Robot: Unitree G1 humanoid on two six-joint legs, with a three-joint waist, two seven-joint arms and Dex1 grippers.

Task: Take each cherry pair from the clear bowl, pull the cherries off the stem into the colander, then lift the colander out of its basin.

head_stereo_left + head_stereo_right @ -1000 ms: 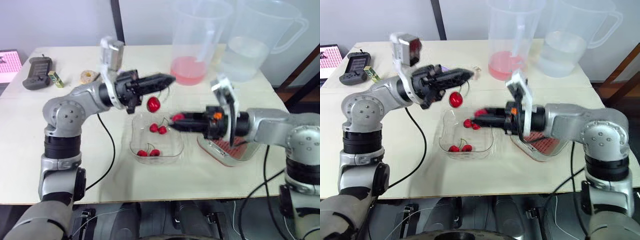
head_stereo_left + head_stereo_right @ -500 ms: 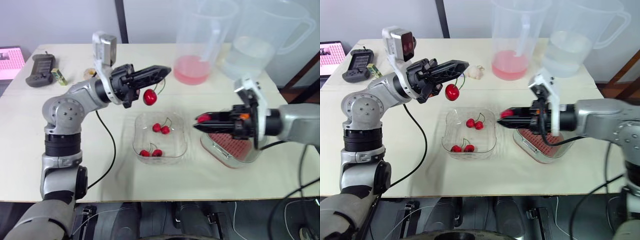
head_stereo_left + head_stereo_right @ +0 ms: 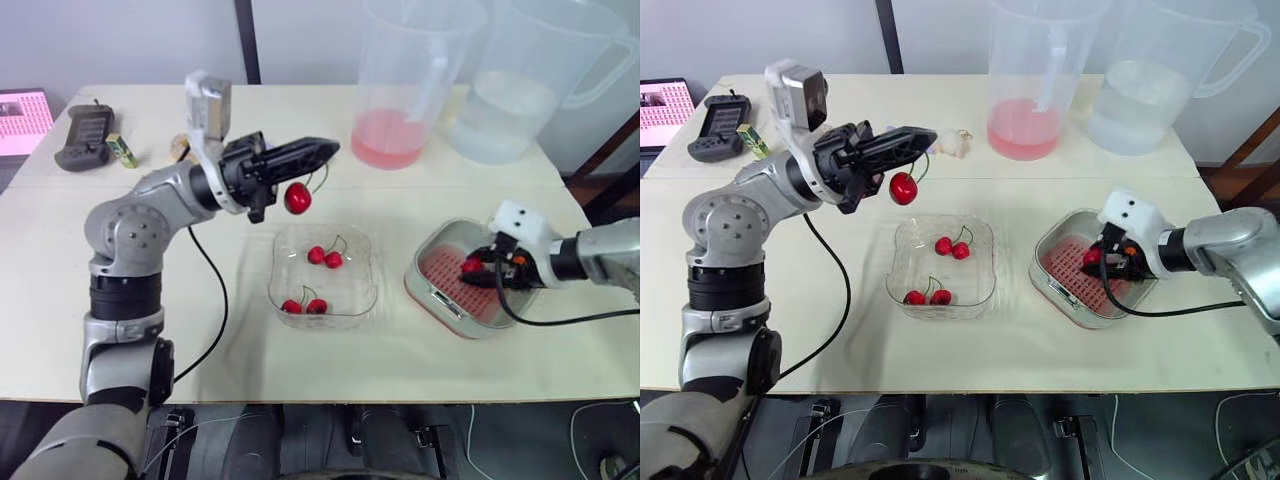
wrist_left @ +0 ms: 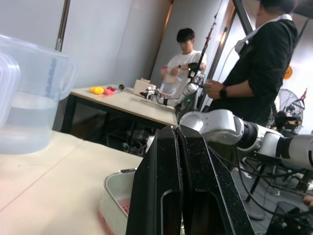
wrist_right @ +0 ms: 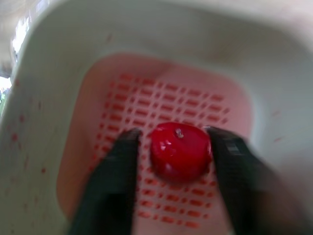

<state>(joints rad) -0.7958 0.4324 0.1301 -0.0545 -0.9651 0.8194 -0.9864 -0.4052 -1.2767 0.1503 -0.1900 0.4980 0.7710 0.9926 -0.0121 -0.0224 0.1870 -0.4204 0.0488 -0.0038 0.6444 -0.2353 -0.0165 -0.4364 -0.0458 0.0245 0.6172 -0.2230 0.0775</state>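
While the left tool [image 3: 328, 150] is held up off the counter [image 3: 300, 360] with its fingers pinched flat together, a thin stem [image 3: 920, 167] is clamped at the tips and one cherry [image 3: 297, 198] is hung just below them, so that's the closed one. Below that tool and a bit past its tips, over toward the right tool, the clear bowl [image 3: 368, 290] can be seen, with two cherry pairs [image 3: 324, 257] lying in it, one pair closer to the tool than the other. The right tool [image 5: 172, 132] is dipped down inside the red colander [image 5: 161, 93], which is seated in its pale basin [image 3: 430, 300]. Its fingers [image 5: 122, 161] are spread only narrowly, and a loose cherry [image 5: 181, 152] is parked between them on the slotted floor. One finger looks to be touching it and a sliver of gap can be made out at the other, so a firm grip isn't really shown. Beyond both tools, two big clear jugs [image 3: 410, 70] are stood at the far side of the counter, with pink liquid [image 3: 385, 140] in one and water [image 3: 500, 110] in the other.
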